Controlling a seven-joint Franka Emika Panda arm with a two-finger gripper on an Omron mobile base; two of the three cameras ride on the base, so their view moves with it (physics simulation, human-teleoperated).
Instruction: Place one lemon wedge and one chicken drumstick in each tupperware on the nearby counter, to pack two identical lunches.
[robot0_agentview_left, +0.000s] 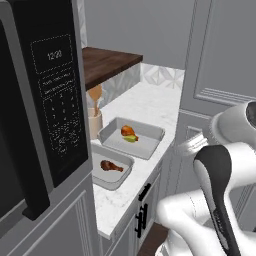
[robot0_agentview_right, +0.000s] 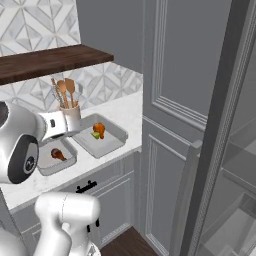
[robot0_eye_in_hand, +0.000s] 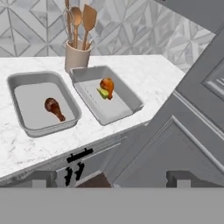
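Note:
Two grey tupperwares sit side by side on the white marble counter (robot0_eye_in_hand: 144, 74). The left tupperware (robot0_eye_in_hand: 30, 105) holds a dark reddish-brown chicken drumstick (robot0_eye_in_hand: 54, 108). In the right tupperware (robot0_eye_in_hand: 114, 110) an orange chicken drumstick (robot0_eye_in_hand: 106, 85) lies touching a yellow-green lemon wedge (robot0_eye_in_hand: 103, 92). The left base view shows the same pair: the near tupperware (robot0_agentview_left: 118, 178) with the dark drumstick (robot0_agentview_left: 111, 166), and the far tupperware (robot0_agentview_left: 146, 144) with the orange drumstick (robot0_agentview_left: 129, 131) and wedge (robot0_agentview_left: 131, 139). My gripper (robot0_eye_in_hand: 108, 179) is open and empty, held back from the counter's front edge and above it.
A beige holder with wooden utensils (robot0_eye_in_hand: 77, 54) stands just behind the tupperwares. A dark wooden shelf (robot0_agentview_left: 107, 62) hangs over the counter's back. A black microwave (robot0_agentview_left: 47, 100) looms at the left and tall grey cabinet panels (robot0_agentview_right: 185, 100) stand at the right. Cabinet fronts with black handles (robot0_eye_in_hand: 76, 168) lie below.

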